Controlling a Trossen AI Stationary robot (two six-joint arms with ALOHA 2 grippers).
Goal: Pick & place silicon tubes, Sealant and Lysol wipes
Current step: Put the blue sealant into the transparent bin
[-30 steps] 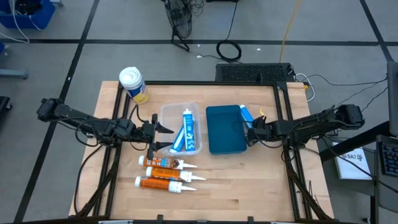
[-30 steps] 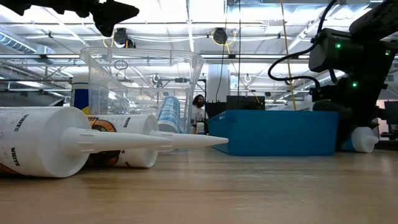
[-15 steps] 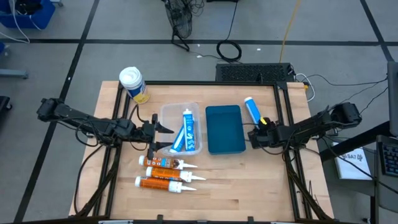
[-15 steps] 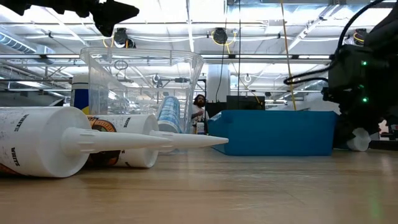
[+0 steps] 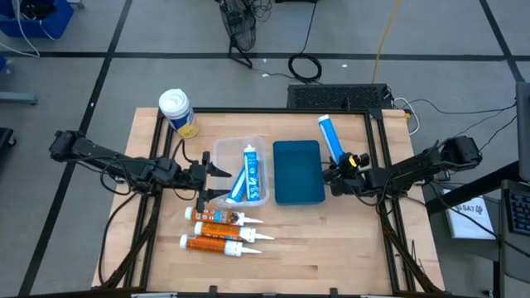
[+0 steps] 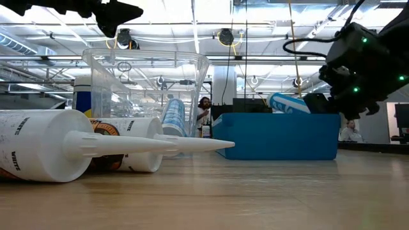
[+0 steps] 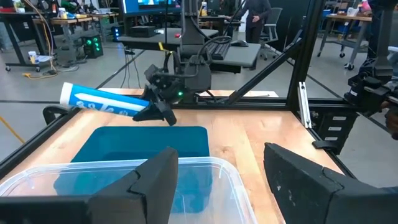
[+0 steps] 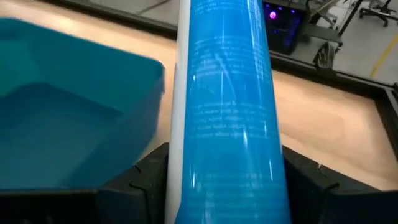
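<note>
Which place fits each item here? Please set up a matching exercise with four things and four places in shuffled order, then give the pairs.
Things:
1. Slim blue silicone tube in the right gripper
2. Yellow-labelled Lysol wipes canister with white lid
3. Orange sealant cartridges with white nozzles
4. Blue-and-white tubes

Places:
A. inside the clear plastic bin
B. lying on bare table, near edge
C. standing at the table's far left corner
D. lifted beside the teal bin

Pairs: 1-D, 2-C, 3-B, 4-A
</note>
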